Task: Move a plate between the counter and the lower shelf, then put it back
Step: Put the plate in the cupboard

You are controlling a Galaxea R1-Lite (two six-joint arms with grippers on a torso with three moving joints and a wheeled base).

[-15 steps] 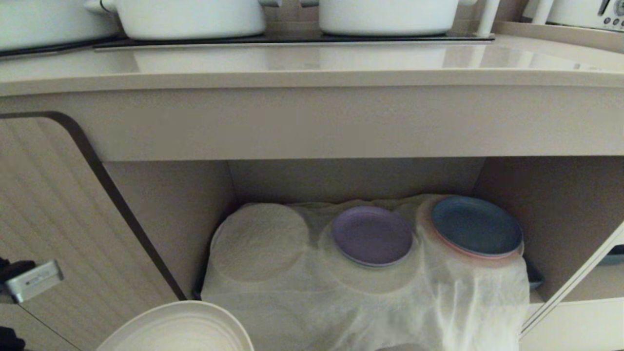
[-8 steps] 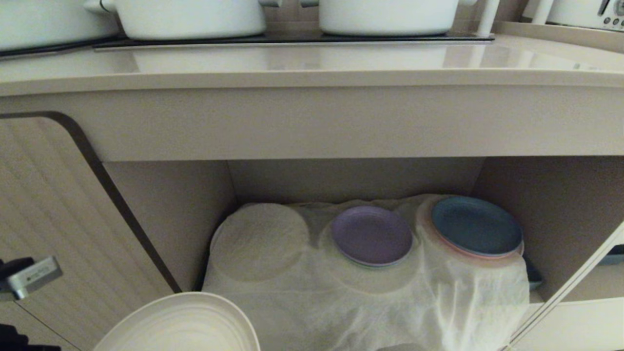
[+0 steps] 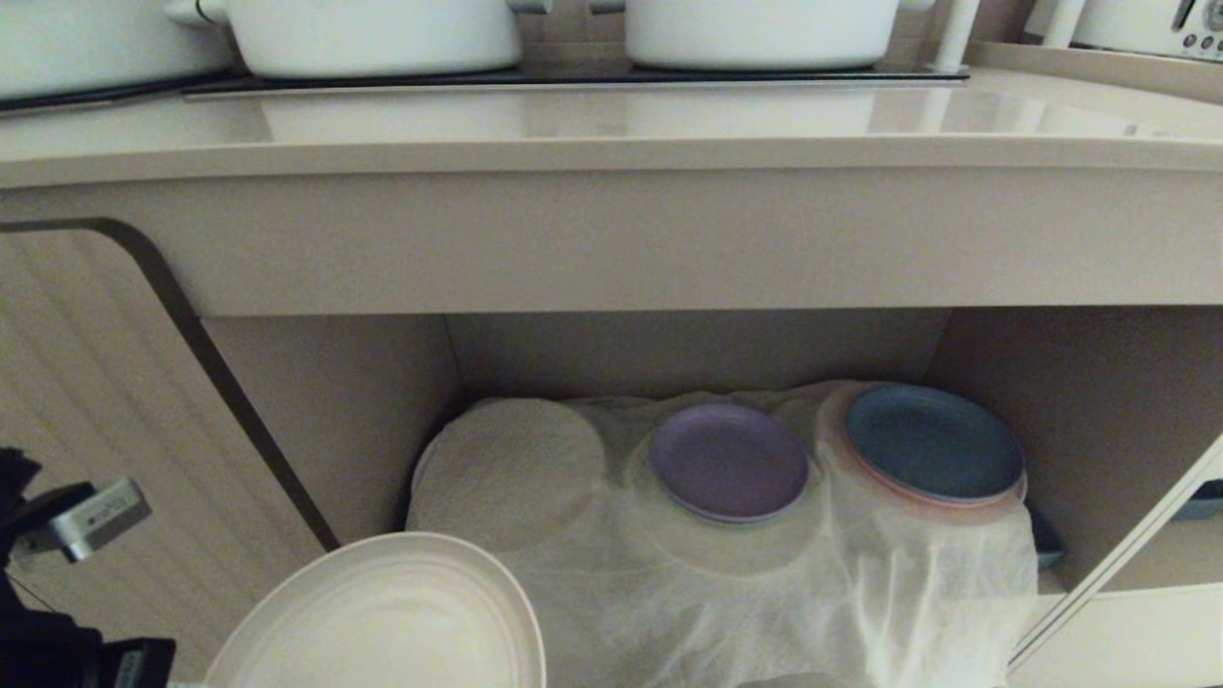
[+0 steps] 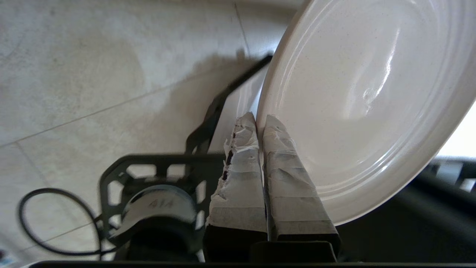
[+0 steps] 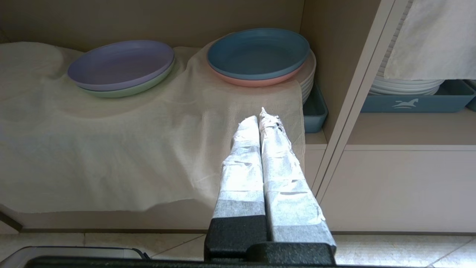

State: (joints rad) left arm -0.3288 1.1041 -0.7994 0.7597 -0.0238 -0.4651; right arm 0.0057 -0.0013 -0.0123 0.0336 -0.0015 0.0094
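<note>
The cream plate hangs tilted at the bottom left of the head view, in front of the lower shelf and well below the counter. In the left wrist view my left gripper is shut on the plate at its rim, one taped finger on each face. Floor tiles lie beneath it. My right gripper is shut on nothing and hangs in front of the white cloth on the lower shelf, toward its right end.
A purple plate and a blue plate sit on the cloth. White pots stand on the hob. The ribbed cabinet door is on the left. Stacked white plates fill the neighbouring compartment. A base wheel lies below the left gripper.
The plate has risen and shifted right in the head view, so more of it shows. The left arm's silver part has moved slightly right. The right arm is still.
</note>
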